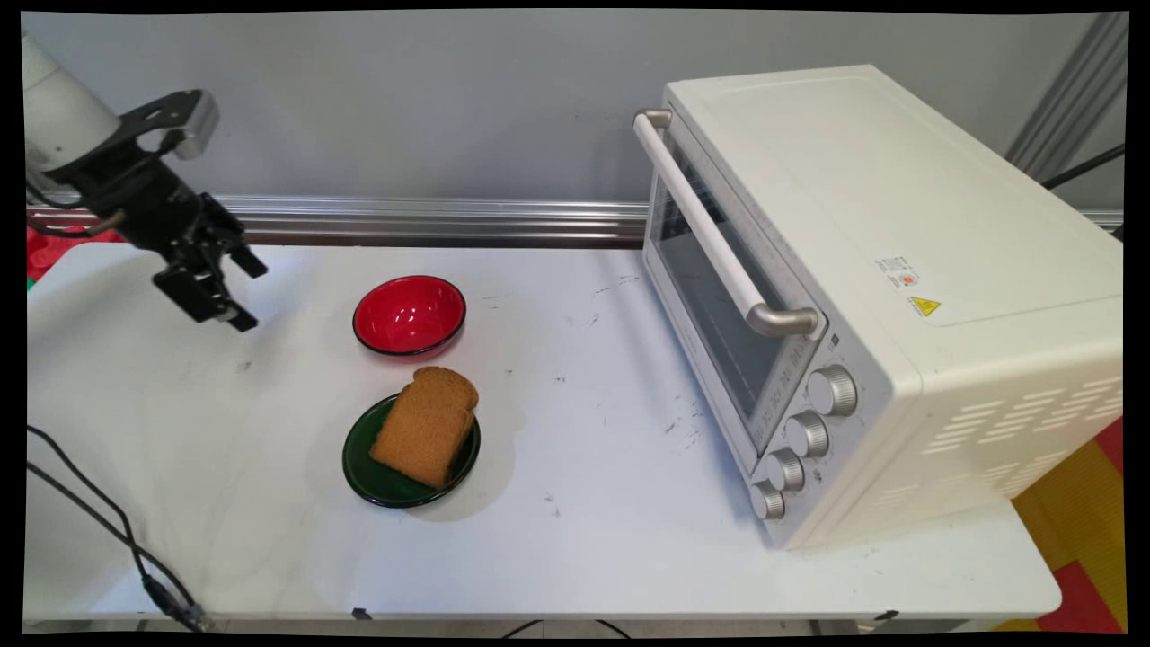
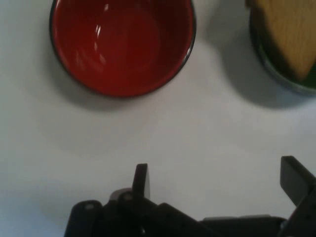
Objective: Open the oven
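Hand [image 1: 235,292] — fingers spread, empty, above the tabletop [image 1: 584,503] at 9 o'clock of red bowl [image 1: 410,315] — a low sweep could knock it into the bread [image 1: 426,425] on its green plate [image 1: 368,481].

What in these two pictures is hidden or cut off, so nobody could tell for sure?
- Inside of the toaster oven: main view, the door glass shows nothing clearly.
- Markings by its knobs: main view, too small to read.
- Green plate: main view, its middle is covered by the bread slice; hand view, cut off by the top right edge.
- Red bowl: hand view, its far rim is cut off at the top.
- End effector: open, empty; hand view cuts off its base.
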Controlling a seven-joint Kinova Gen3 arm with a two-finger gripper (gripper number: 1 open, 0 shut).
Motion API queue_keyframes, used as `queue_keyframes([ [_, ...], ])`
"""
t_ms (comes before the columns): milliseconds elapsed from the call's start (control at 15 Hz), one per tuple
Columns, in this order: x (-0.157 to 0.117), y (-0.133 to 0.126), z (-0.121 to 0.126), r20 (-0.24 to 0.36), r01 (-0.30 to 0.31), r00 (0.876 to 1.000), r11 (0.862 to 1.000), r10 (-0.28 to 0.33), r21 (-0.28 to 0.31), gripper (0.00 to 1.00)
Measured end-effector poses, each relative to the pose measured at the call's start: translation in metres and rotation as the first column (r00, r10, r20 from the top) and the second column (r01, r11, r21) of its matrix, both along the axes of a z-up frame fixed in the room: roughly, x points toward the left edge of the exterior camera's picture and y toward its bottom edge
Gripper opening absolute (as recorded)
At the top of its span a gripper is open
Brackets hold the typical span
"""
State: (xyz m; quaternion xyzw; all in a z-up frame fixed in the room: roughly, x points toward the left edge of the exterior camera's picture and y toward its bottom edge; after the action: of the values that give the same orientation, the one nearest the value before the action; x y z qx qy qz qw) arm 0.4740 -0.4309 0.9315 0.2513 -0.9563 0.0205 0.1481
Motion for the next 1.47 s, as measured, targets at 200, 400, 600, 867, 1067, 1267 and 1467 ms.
queue_keyframes([
  [200, -0.034, -0.007, 0.009, -0.034, -0.016, 0.999, 1.000, 0.015, -0.024, 1.00],
  [400, -0.078, -0.019, 0.023, -0.077, -0.020, 0.997, 0.998, 0.015, -0.059, 1.00],
  [600, -0.128, -0.033, 0.041, -0.123, -0.016, 0.992, 0.995, 0.003, -0.099, 1.00],
  [867, -0.192, -0.056, 0.073, -0.165, -0.034, 0.986, 0.987, 0.008, -0.158, 1.00],
  [1067, -0.235, -0.074, 0.098, -0.200, -0.055, 0.980, 0.979, 0.015, -0.197, 1.00],
  [1267, -0.274, -0.090, 0.120, -0.229, -0.068, 0.973, 0.973, 0.016, -0.220, 1.00],
  [1467, -0.298, -0.099, 0.132, -0.244, -0.072, 0.970, 0.973, 0.016, -0.220, 1.00],
])
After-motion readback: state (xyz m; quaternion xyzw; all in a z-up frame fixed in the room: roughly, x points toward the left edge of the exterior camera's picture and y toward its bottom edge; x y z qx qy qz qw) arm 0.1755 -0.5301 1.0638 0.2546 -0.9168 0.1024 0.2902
